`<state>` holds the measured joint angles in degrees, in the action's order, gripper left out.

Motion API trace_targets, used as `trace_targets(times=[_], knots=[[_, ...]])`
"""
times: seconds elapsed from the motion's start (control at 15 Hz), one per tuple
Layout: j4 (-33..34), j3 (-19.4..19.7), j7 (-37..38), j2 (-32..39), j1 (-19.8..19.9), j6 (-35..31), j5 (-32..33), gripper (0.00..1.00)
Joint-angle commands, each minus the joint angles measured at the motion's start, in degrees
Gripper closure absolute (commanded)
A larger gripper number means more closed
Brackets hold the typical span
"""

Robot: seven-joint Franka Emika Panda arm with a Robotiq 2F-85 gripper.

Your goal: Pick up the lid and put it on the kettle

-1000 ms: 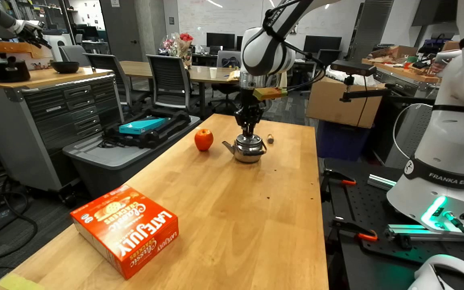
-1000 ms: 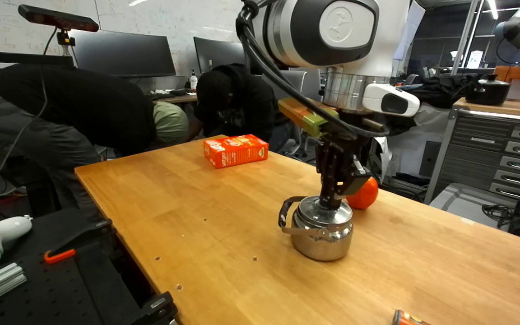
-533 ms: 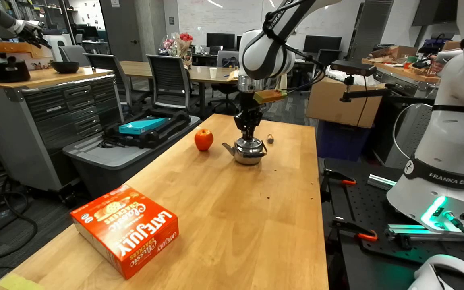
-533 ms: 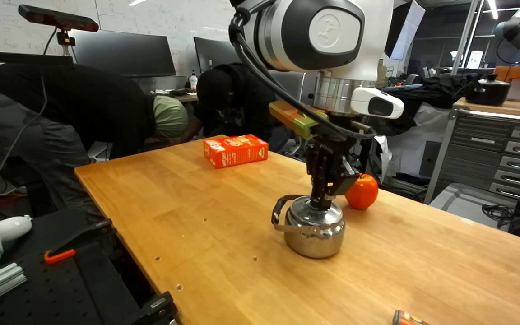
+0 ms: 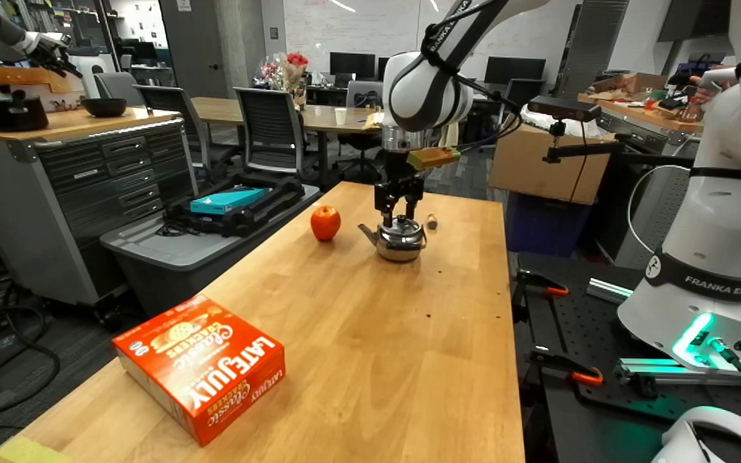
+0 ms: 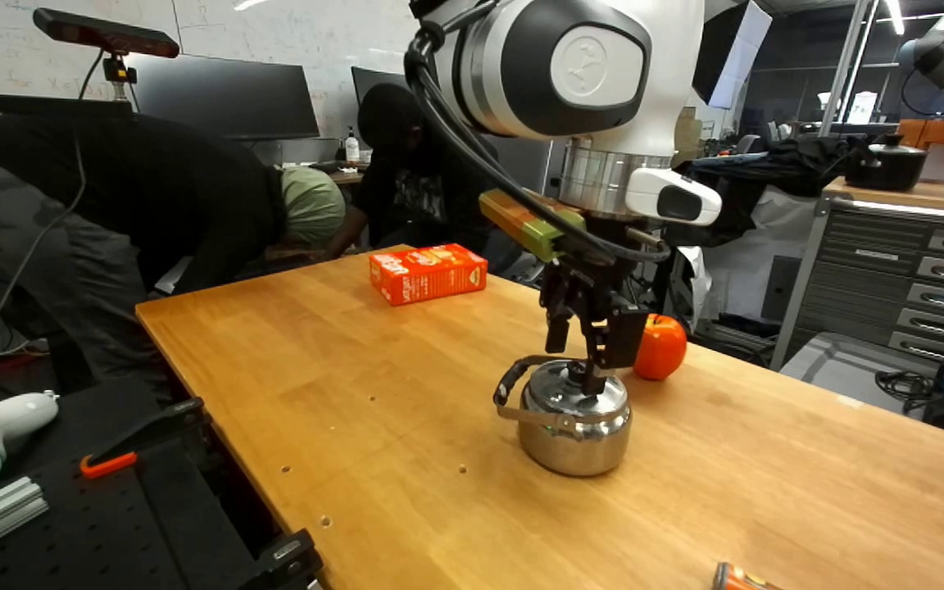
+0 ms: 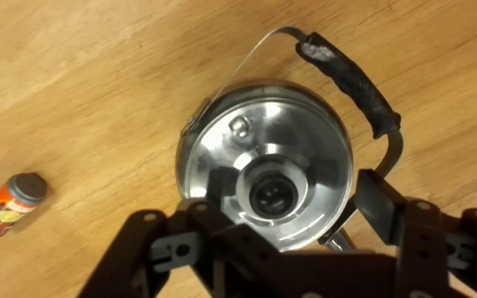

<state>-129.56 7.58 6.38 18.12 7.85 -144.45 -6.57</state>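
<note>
A shiny round lid [image 7: 271, 176] tops the metal kettle [image 6: 574, 442].

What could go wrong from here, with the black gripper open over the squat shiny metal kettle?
The gripper could brush the round black knob it straddles and shift the round silvery metal lid on the kettle. On withdrawal, the finger overlapping the thin metal handle with black grip in the wrist view could snag it.

Wall [image 5: 273, 64]: grey, with one wide whiteboard [image 5: 351, 32]
Chairs [image 5: 271, 132]: dark, beside the back table [image 5: 320, 122]
Drawer cabinet [image 5: 87, 170]: grey metal, with wooden top [image 5: 74, 125]
Floor [image 5: 91, 370]: dark grey
</note>
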Motion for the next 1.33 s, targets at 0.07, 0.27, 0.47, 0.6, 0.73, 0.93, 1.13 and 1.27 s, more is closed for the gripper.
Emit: trace_targets(times=[0.07, 0.27, 0.47, 0.6, 0.73, 0.93, 1.13, 1.27], knots=[[-2.0, -0.1, -1.1, -2.7, 0.0, -0.2, 0.3, 0.0], [-3.4, 0.0, -1.2, -5.5, -0.3, 0.5, 0.9, 0.0], [-4.6, 0.2, -1.6, -9.1, -0.6, 4.0, 2.3, 0.0], [-5.6, 0.0, -2.5, -12.3, -0.8, 7.8, 3.7, 0.0], [-6.3, -0.3, -3.2, -15.0, -1.3, 10.5, 5.8, 0.0], [-7.6, -1.2, -4.6, -18.5, -1.9, 12.8, 7.5, 0.0], [-9.9, -2.2, -6.9, -21.1, -2.8, 12.0, 8.7, 0.0], [-11.9, -3.1, -8.6, -22.4, -3.4, 11.6, 10.5, 0.0]])
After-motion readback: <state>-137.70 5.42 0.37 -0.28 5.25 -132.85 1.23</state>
